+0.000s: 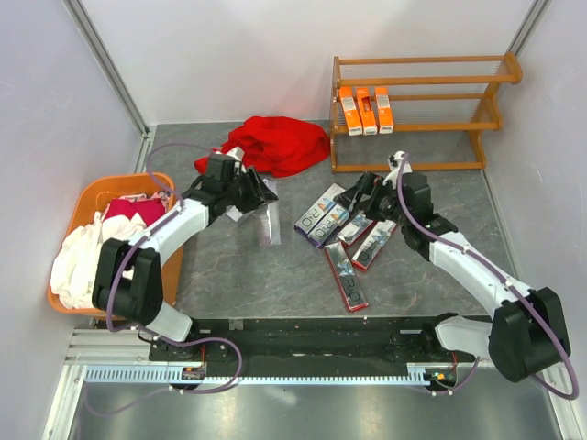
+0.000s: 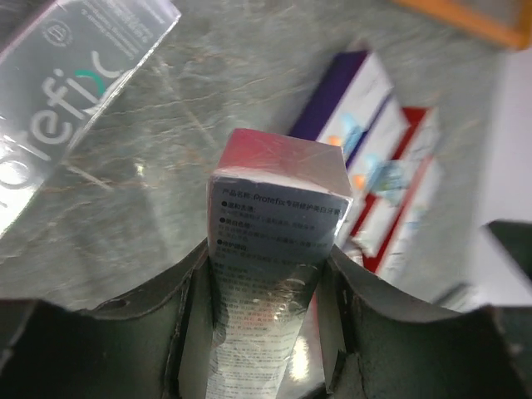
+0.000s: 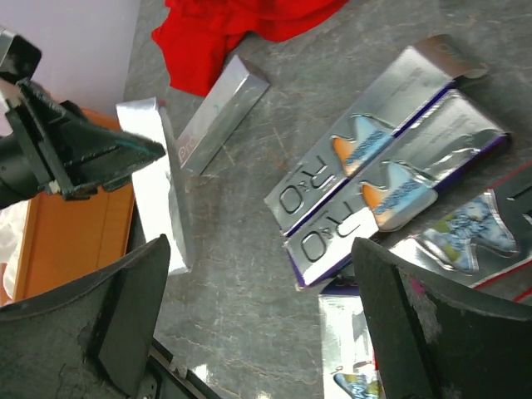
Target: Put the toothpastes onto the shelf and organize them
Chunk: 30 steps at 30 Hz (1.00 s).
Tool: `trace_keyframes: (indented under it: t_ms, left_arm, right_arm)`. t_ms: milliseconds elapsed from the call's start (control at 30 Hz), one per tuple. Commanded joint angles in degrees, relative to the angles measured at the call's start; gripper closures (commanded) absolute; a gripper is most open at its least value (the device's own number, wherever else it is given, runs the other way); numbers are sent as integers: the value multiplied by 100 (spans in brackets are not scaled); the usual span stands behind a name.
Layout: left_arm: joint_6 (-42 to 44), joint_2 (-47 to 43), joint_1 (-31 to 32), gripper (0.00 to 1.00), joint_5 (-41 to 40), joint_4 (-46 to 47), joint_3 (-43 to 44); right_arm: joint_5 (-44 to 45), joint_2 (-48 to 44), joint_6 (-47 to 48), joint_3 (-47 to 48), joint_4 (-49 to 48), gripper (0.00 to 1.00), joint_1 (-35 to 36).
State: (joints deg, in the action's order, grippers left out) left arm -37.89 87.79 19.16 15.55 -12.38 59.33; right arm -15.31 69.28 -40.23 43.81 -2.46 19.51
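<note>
Three orange boxes (image 1: 365,110) stand on the shelf (image 1: 422,61). The left claw (image 1: 264,194) grasps a silver box (image 2: 278,216) well in front of the shelf. The right claw (image 3: 258,245) hangs released over the pile (image 1: 344,234) nearer it. Most of the sorting looks left.

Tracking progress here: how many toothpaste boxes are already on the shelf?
3, all orange, side by side at the left end of the shelf, apparently on its middle tier: left box, centre box, right box. The lowest tier is partly hidden, so more may be unseen.

Left fingers (image 2: 91,353) clamped, right fingers (image 3: 83,328) spread wide.
</note>
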Motion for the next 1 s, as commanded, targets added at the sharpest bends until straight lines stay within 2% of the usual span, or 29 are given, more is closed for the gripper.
trace_keyframes:
  t_ms: [0, 200, 267, 367, 400, 500, 633, 800, 967]
  left_arm:
    - [-1632, -394, -228, 52, 1143, 2054, -650]
    - [-2634, -105, -299, 51, 1617, 3073, -747]
    - [-3266, 18, -316, 51, 1872, 3521, -913]
    - [-4286, 317, -316, 50, 2153, 4838, -1299]
    - [-4541, 405, -316, 50, 2171, 5625, -1423]
    - [-5087, 695, -307, 51, 2250, 6220, -1626]
    - [-5412, 871, -307, 51, 2312, 6765, -1749]
    - [-5475, 872, -307, 51, 2321, 6872, -1820]
    - [-5527, 915, -316, 51, 2400, 6977, -1802]
  right_arm:
    - [1081, -248, 252, 321, -18, 2, 955]
    - [2435, -20, 524, 382, -281, 2, 2440]
    - [2934, 77, 612, 435, -378, 2, 2776]
    - [3672, 148, 858, 462, -527, 2, 3400]
    - [3867, 139, 920, 470, -580, 2, 3524]
    - [4438, 174, 1122, 444, -791, 2, 3963]
    - [4686, 341, 1237, 453, -905, 7, 4052]
    - [4976, 701, 1412, 602, -800, 11, 4114]
    - [4757, 833, 1536, 497, -1124, 17, 4131]
